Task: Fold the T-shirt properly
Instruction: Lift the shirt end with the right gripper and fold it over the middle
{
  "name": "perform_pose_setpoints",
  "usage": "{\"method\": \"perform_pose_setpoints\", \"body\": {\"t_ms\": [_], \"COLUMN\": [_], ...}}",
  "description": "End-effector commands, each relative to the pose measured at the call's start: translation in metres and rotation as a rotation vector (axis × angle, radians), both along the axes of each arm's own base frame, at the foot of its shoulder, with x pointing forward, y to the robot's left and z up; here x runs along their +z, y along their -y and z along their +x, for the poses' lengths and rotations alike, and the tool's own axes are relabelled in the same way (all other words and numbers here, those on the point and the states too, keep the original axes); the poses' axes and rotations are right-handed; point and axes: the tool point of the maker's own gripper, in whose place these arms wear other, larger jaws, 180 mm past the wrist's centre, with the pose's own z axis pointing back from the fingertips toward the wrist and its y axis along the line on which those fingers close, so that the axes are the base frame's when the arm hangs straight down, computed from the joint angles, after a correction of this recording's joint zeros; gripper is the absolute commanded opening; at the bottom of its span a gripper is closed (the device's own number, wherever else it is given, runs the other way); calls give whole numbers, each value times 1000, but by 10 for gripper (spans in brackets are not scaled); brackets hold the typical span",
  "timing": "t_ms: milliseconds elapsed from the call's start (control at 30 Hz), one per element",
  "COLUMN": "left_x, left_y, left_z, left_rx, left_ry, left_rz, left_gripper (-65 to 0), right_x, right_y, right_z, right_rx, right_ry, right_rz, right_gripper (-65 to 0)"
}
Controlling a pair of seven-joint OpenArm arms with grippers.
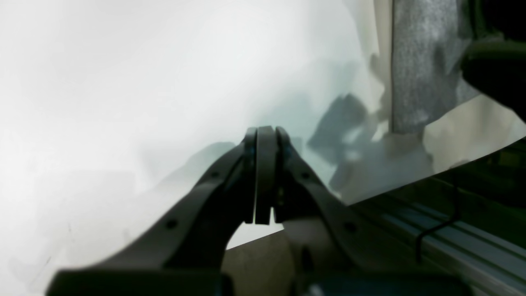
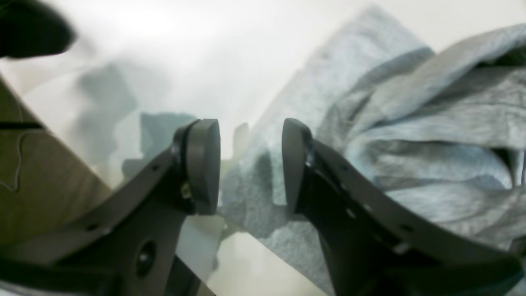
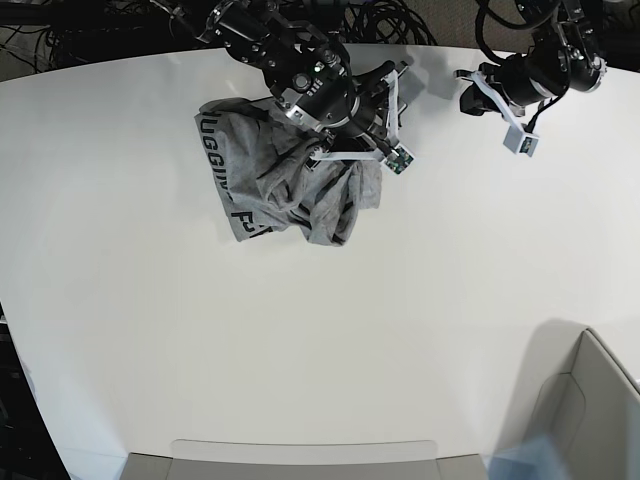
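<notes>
The heather-grey T-shirt [image 3: 285, 185] lies crumpled in a heap at the back of the white table [image 3: 300, 330], with black lettering showing along its left edge. My right arm [image 3: 315, 85] hangs over the heap's back right part. In the right wrist view my right gripper [image 2: 250, 164] stands open, its pads apart with nothing between them, just above a corner of the T-shirt [image 2: 411, 123]. My left arm [image 3: 530, 65] is off to the right, away from the cloth. My left gripper [image 1: 265, 135] is shut and holds nothing, and a strip of the T-shirt [image 1: 423, 61] shows far ahead.
A grey plastic bin stands at the front right corner. A grey tray edge [image 3: 300, 458] sits at the table's front. Cables [image 3: 380, 20] lie behind the table. The table's back edge and a metal rail [image 1: 452, 230] run close by my left gripper.
</notes>
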Motion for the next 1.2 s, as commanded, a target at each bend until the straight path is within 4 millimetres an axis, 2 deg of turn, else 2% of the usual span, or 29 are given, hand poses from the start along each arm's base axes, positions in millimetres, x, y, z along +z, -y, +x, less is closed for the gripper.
{"method": "perform_pose_setpoints", "body": {"t_ms": [0,100,133,200,267,300,333,500,567,633,800,900,933,1000,1067,1167], "left_x": [6,6,6,6,6,6,6,9,9,9,10,10,10,10,10,10], "left_y": [0,0,0,0,0,0,1,3,3,3,4,4,4,4,4,4], "left_z": [5,5,5,5,5,5,5,13,14,15,15,15,15,15,15,15], "left_rx": [-2,-2,-2,-2,-2,-3,-6,-10,-10,-10,-9,-9,-9,-9,-9,-9], "left_ry": [27,27,27,27,27,27,26,47,50,52,53,53,53,53,53,53], "left_rz": [-4,-4,-4,-4,-4,-5,-6,-9,-9,-9,-10,-10,-10,-10,-10,-10], "left_gripper": [-650,-650,-650,-650,-650,-650,-650,-650,-650,-650,-650,-650,-650,-650,-650,-650], "right_x": [19,41,51,67,70,72,73,76,77,78,58,31,26,16,14,5], "right_y": [-9,-11,-10,-3,14,26,41,114,140,155,171,171,164,143,123,106], "right_z": [5,6,9,18,35,48,62,106,115,120,120,109,103,82,58,17], "right_rx": [10,14,6,-20,-85,-134,-192,-438,-521,-551,-559,-543,-506,-362,-223,-67], "right_ry": [49,95,118,166,197,217,233,271,275,288,247,176,161,129,121,70], "right_rz": [52,102,124,144,127,112,94,48,43,21,-45,-87,-91,-99,-94,-118], "right_gripper": [-399,-417,-440,-514,-614,-650,-650,-650,-650,-650,-650,-650,-650,-650,-650,-650]}}
